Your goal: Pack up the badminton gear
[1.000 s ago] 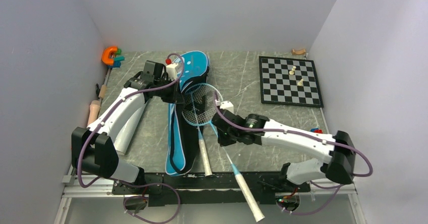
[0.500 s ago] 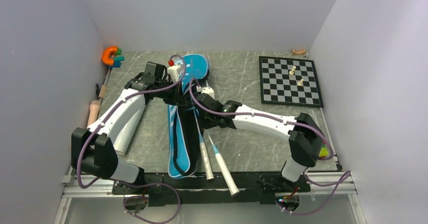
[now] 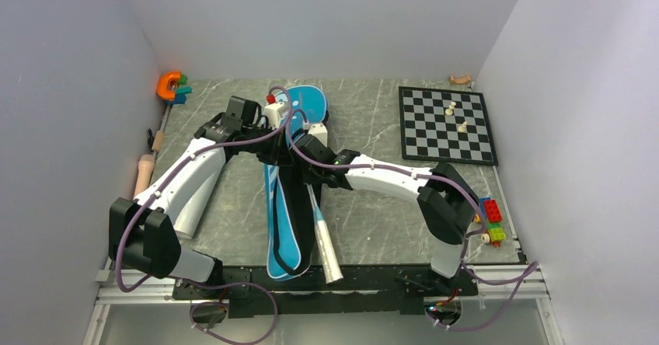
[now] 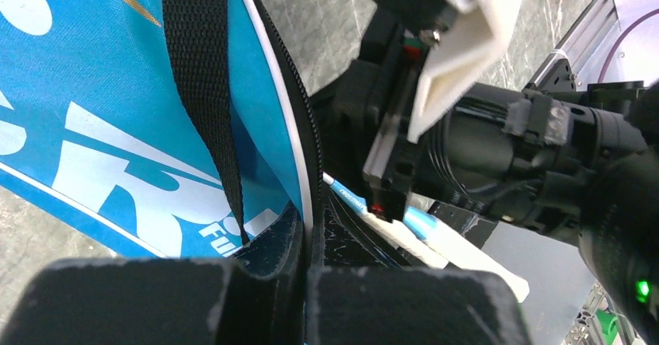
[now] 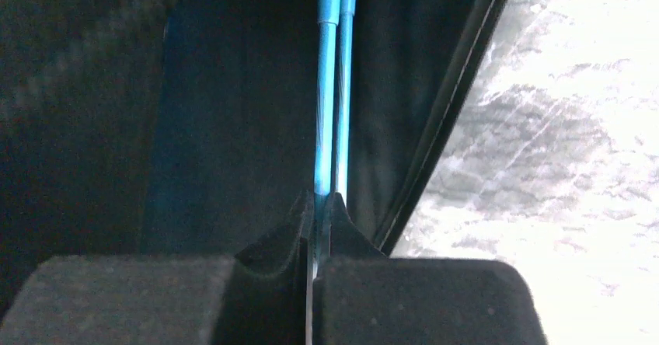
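Note:
The blue "SPORT" bag (image 3: 281,228) lies lengthwise mid-table with its black strap (image 4: 203,88) across it. My left gripper (image 3: 274,153) is shut on the bag's zipper edge (image 4: 309,166), holding the side up. Two light-blue rackets reach into the dark opening, their shafts (image 5: 331,88) side by side. My right gripper (image 3: 309,175) is shut on one shaft, tips at the bag's mouth (image 5: 320,205). The white handles (image 3: 327,253) stick out toward the near edge. A long white tube (image 3: 194,209) lies beside the left arm.
A black-and-white chessboard (image 3: 447,123) with two pieces sits at the back right. An orange clamp (image 3: 169,85) is in the back left corner. Toy bricks (image 3: 491,221) lie by the right arm's base. A wood-handled tool (image 3: 144,172) runs along the left wall.
My right gripper has carried the second racket left and away, sliding its head into the bag beside the first. Both handles now lie together. The left gripper kept its hold on the bag's edge.

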Action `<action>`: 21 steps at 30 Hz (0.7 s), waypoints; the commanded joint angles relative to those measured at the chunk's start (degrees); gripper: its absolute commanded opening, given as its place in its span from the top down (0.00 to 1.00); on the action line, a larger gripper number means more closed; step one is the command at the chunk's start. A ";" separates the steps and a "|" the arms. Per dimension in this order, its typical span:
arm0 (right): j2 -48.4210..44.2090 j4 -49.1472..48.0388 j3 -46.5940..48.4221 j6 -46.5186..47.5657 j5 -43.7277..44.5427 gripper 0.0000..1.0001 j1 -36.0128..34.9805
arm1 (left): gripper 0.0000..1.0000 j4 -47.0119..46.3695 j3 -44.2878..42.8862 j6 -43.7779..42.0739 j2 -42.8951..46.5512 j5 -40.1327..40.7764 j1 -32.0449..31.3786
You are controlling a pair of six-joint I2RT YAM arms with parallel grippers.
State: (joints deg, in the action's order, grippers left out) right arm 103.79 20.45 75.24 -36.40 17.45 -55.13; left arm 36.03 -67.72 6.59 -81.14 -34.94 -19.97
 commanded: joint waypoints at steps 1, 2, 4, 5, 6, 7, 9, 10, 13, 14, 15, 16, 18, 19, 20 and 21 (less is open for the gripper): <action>0.26 -10.65 0.83 -1.94 1.85 1.00 1.06 | 1.00 -2.51 -0.85 -1.40 2.83 -5.29 -0.76; 0.51 -11.32 0.93 -2.20 1.33 1.00 1.24 | 1.00 -2.47 -0.88 -1.47 2.81 -5.49 -0.82; 1.04 -13.53 0.72 -2.20 -0.78 1.00 1.58 | 1.00 -2.47 -0.93 -1.58 2.83 -5.72 -0.95; 1.21 -14.81 0.58 -2.14 -1.76 0.96 1.68 | 1.00 -2.39 -0.88 -1.58 2.85 -5.78 -0.95; 1.43 -15.25 0.52 -2.03 -2.42 0.90 1.70 | 1.00 -2.37 -0.84 -1.57 2.81 -5.79 -0.95; 1.52 -15.47 0.52 -1.90 -3.16 0.81 1.74 | 1.00 -2.33 -0.79 -1.59 2.83 -5.68 -0.95; 1.31 -16.31 -0.26 -1.52 -4.74 0.62 1.80 | 1.00 -2.37 -0.75 -1.58 2.83 -5.67 -0.95; 1.00 -16.82 -1.03 -1.47 -5.45 0.57 1.91 | 1.00 -2.45 -0.74 -1.50 2.66 -5.59 -0.95; -0.93 -18.04 -3.58 -2.09 -7.74 0.50 3.02 | 1.00 -2.46 -0.88 -1.39 2.33 -5.71 -0.94; -2.05 -18.27 -4.54 -2.40 -8.58 0.49 3.56 | 1.00 -2.41 -1.01 -1.39 2.27 -5.66 -0.95; -3.08 -18.41 -5.46 -2.63 -9.39 0.48 4.11 | 1.00 -2.33 -1.02 -1.40 2.17 -5.53 -0.95; -4.33 -18.49 -6.50 -2.75 -10.08 0.47 4.70 | 1.00 -2.36 -1.02 -1.40 2.20 -5.50 -0.95; -7.36 -18.93 -8.93 -2.94 -10.98 0.44 5.77 | 1.00 -2.27 -0.99 -1.49 2.22 -5.33 -0.94; -9.08 -19.20 -10.45 -3.10 -11.22 0.44 6.41 | 1.00 -2.36 -0.91 -1.54 2.23 -5.32 -0.95; -10.63 -19.48 -11.98 -3.39 -11.29 0.43 7.41 | 1.00 -2.43 -0.75 -1.50 2.30 -5.29 -0.94; -12.11 -19.90 -13.58 -3.63 -11.37 0.43 8.29 | 1.00 -2.48 -0.66 -1.51 2.29 -5.27 -0.94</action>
State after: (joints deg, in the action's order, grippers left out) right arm 99.90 5.45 65.41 -38.81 8.23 -49.76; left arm 36.69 -67.72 5.56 -81.14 -36.01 -20.32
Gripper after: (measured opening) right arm 0.562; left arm 0.034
